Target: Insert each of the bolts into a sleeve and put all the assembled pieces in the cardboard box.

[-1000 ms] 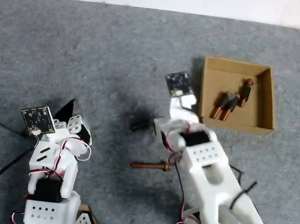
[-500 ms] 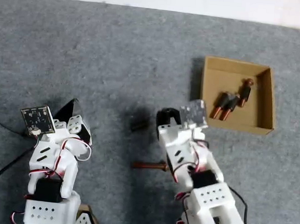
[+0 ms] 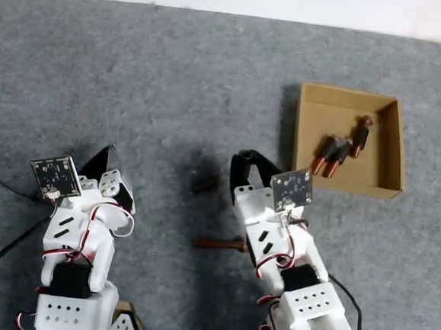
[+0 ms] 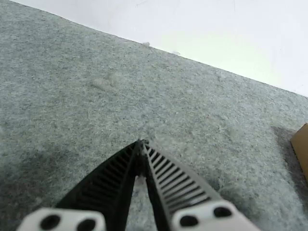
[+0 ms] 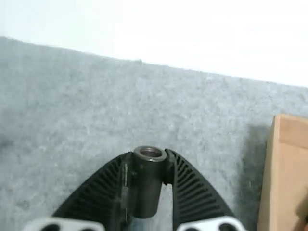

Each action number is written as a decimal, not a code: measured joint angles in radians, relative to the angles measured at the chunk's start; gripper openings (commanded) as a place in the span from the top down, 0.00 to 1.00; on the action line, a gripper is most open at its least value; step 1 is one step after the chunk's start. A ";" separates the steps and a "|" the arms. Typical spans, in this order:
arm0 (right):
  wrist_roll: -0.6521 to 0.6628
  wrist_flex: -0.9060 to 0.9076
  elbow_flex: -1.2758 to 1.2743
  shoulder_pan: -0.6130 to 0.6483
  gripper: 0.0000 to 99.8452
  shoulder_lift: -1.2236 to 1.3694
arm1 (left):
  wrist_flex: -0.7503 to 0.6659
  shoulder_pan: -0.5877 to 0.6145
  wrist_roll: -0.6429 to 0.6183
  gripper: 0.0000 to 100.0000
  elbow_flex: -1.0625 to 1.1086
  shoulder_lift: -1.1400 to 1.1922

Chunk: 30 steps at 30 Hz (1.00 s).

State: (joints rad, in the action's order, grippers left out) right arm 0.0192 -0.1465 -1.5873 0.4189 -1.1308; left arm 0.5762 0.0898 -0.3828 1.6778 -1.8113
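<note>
Now the right claw (image 5: 150, 156) has been drawn back, clamped on a dark sleeve (image 5: 146, 187). The bolt (image 3: 218, 243) is left on the carpet (image 3: 135, 89) beside that arm, so insertion seems next. The left claw (image 4: 142, 144) is held together, empty.

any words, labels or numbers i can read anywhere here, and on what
None can be read.
The cardboard box and the sleeve in the right end effector show no print.
Any marks on the two circuit boards are too small to read.
</note>
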 measured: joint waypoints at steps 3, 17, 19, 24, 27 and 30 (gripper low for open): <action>0.000 -0.002 -0.003 0.000 0.99 -0.035 | 0.000 0.000 0.000 0.99 0.000 0.000; 0.000 0.002 -0.084 -0.026 0.99 -0.497 | 0.000 0.000 0.000 0.99 0.000 0.000; 0.000 0.051 -0.084 -0.069 0.99 -0.572 | 0.000 0.000 0.000 0.99 0.000 0.000; 0.000 0.229 -0.084 -0.187 0.99 -0.677 | 0.000 0.000 0.000 0.99 0.000 0.000; 0.000 0.324 -0.084 -0.204 0.99 -0.681 | 0.000 0.000 0.000 0.99 0.000 0.000; 0.000 0.439 -0.084 -0.213 0.99 -0.684 | 0.000 0.000 0.000 0.99 0.000 0.000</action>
State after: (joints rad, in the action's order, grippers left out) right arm 0.0192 0.2923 -1.6717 0.2056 -1.8151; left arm 0.5762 0.0898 -0.3828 1.6778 -1.8113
